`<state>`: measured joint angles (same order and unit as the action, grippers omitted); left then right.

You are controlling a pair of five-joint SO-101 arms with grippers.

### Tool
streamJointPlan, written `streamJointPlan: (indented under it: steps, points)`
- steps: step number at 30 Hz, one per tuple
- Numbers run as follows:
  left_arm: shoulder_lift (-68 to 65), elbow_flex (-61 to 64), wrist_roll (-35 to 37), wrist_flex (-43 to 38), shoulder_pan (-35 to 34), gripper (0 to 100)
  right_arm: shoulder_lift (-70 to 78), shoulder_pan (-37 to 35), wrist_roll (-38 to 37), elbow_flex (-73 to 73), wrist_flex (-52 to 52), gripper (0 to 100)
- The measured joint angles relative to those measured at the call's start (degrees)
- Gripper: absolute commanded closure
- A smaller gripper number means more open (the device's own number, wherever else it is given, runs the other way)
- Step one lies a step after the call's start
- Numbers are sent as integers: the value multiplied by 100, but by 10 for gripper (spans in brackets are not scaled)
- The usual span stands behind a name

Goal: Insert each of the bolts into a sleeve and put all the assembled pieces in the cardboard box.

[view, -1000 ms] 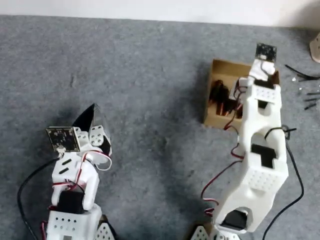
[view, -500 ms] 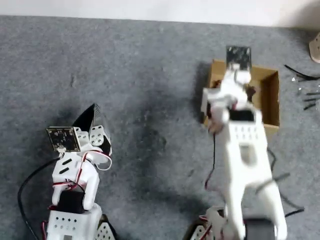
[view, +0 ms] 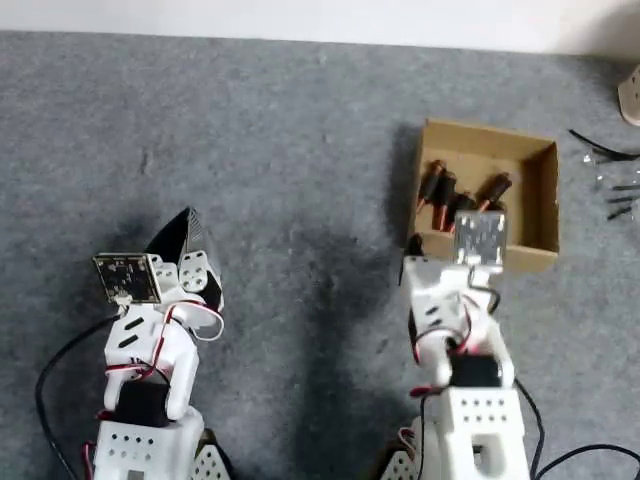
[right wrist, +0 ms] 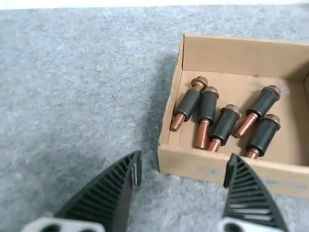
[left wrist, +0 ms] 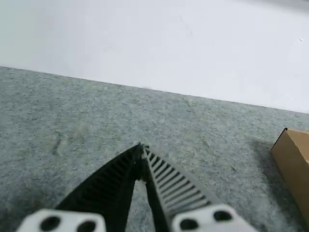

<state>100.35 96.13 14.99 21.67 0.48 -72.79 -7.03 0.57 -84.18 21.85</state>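
Cardboard box (view: 527, 205) sits on grey carpet (view: 300, 150) bordered by white wall (view: 300, 15)

Grey felt-like tabletop (view: 300, 150), evenly lit, soft shadows. White wall (left wrist: 145, 38) along its far edge. Thin black wires (view: 612, 185) scattered at the right edge.

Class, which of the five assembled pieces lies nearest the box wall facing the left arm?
The end piece beside that cardboard box wall; the other four lie farther across.
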Motion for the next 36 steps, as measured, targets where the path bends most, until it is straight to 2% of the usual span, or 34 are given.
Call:
streamJointPlan:
  steps: [7,14,31,36]
  points:
    - [0,0,0,0,0,993,-1635,0,0,-1125,0,757]
    - [0,0,0,0,0,993,-3077,0,0,-1178,211,757]
    - [0,0,0,0,0,993,-3138,0,0,-1178,325,757]
    - [0,0,0,0,0,993,-3138,0,0,-1178,721,757]
